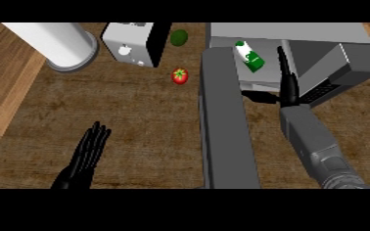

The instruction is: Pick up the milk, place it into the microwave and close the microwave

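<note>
- Milk, the white carton with the green label (pixel 249 57), was lying tipped over inside the grey box-shaped microwave (pixel 303 34) at the far right, so the placing part looked pretty much done.
- Right hand (pixel 287 78) was released, black fingers straight and stretched toward the cavity just right of the carton, not wrapped round anything. I couldn't tell if a fingertip was touching it.
- Grey slab of a microwave door (pixel 224 127) was wide open, sticking out toward the near edge, left of the right forearm.
- Left hand (pixel 85 156) was resting open at the near left, fingers up, doing nothing.
- What I'd worry about: pulling that hand out could clip the carton and drag it toward the opening, then the door would jam on it.
- Also the arm sat right beside the door, so swinging it shut early could catch the forearm.
- Small red tomato (pixel 180 76) and dark green round thing (pixel 178 37) sat left of the door, probably out of harm's way.
</note>
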